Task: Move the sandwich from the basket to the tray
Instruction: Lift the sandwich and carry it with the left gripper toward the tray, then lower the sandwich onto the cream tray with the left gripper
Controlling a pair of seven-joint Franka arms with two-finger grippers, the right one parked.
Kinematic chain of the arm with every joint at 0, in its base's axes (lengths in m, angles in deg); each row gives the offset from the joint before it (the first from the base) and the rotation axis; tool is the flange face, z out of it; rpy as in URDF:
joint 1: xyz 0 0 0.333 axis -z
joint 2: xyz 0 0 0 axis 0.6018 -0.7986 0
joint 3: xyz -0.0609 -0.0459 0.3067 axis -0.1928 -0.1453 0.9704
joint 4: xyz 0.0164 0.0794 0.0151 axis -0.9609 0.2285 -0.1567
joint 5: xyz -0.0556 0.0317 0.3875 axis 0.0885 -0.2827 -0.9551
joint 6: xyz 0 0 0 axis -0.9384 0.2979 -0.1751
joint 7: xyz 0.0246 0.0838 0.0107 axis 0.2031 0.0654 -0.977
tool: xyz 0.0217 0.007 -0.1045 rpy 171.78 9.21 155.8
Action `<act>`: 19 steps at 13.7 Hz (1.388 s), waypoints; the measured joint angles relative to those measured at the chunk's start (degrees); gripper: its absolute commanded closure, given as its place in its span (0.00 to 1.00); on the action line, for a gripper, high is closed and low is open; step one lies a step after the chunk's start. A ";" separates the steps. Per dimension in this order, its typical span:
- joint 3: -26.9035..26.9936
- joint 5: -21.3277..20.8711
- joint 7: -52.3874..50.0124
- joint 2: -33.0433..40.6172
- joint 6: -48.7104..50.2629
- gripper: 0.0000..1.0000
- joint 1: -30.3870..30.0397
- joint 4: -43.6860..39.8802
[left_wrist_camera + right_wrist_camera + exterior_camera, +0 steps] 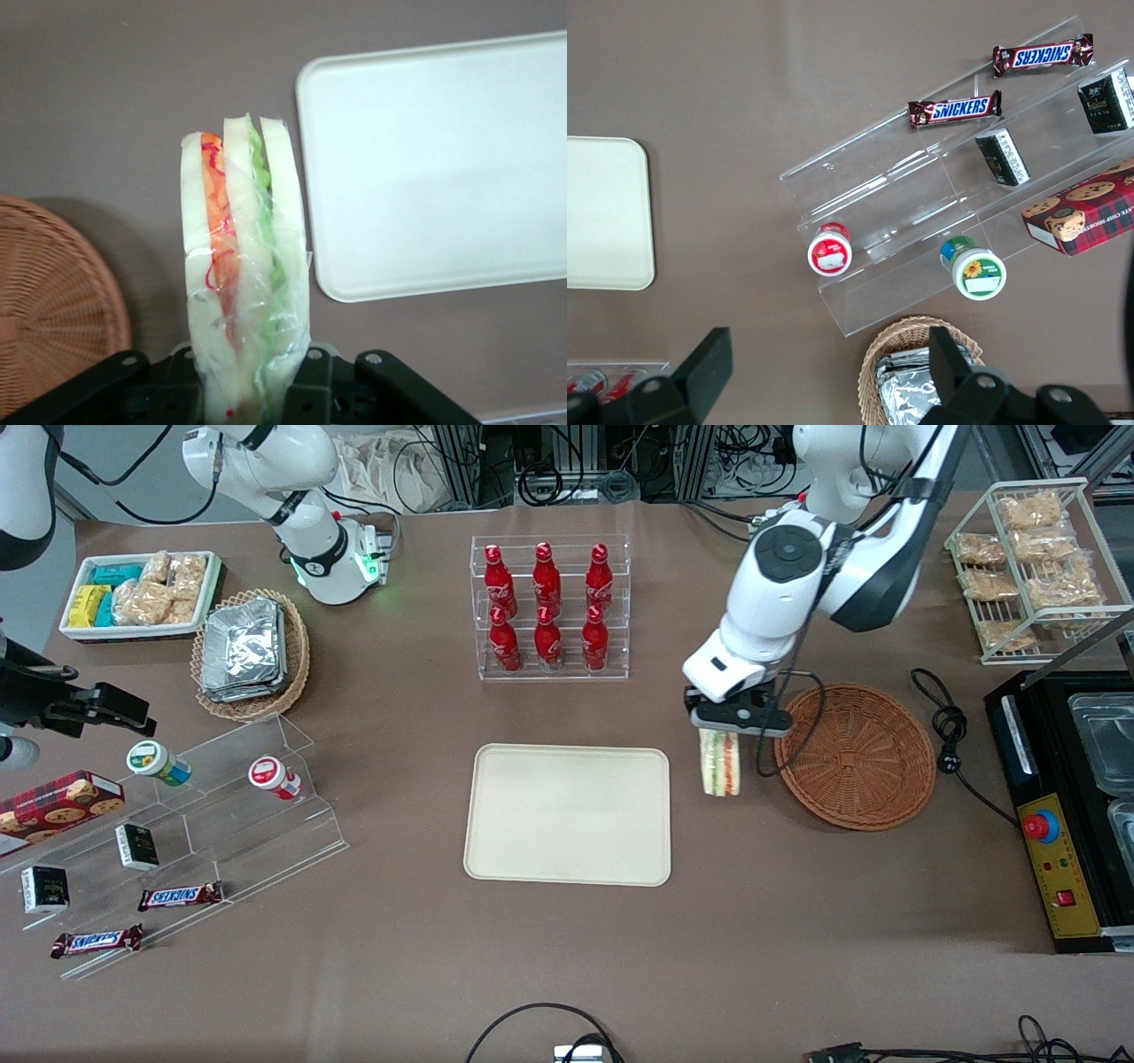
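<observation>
Brown table [797,921] fills the scene, lab cabling at its edge farthest from the front camera. Working arm [797,576] reaches down between tray and basket. Tray [567,815] — cream, flat, bare — lies on the table just beside the gripper, toward the parked arm's end. Reddish wicker basket [856,755] sits just beside the gripper toward the working arm's end, nothing showing in it. Acrylic rack with 6 red bottles [549,607] stands farther from the front camera than the gripper. Gripper [728,726] is clamped on the sandwich [720,763], which hangs below it, over bare table in the gap between basket and tray. Wrist view: sandwich is plastic-wrapped, orange-red and green filling between white slices, fingers [306,376] pressing both sides.
</observation>
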 measured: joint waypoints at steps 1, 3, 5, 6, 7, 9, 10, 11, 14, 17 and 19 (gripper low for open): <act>-0.01 0.00 -1.12 -1.54 0.00 0.78 1.26 -0.93; 0.01 -0.07 -2.68 -4.62 -0.01 0.78 2.98 -3.16; 0.02 -0.48 -3.89 -7.67 -0.01 0.78 4.23 -5.52; 0.03 -1.28 -4.68 -9.27 -0.02 0.78 4.73 -6.78; 0.03 -2.47 -5.88 -10.99 -0.02 0.77 5.15 -8.10; 0.03 -5.09 -8.23 -14.54 -0.02 0.77 6.02 -10.49; 0.04 -5.85 -9.00 -16.30 -0.02 0.77 6.34 -11.67; 0.05 -6.24 -9.32 -18.12 -0.03 0.77 6.56 -13.01; 0.06 -7.95 -9.50 -22.50 -0.03 0.74 7.16 -16.02; 0.07 -12.22 -12.73 -26.00 -0.79 0.74 8.11 -17.62; 0.08 -15.21 -15.01 -28.51 -1.03 0.74 8.22 -19.05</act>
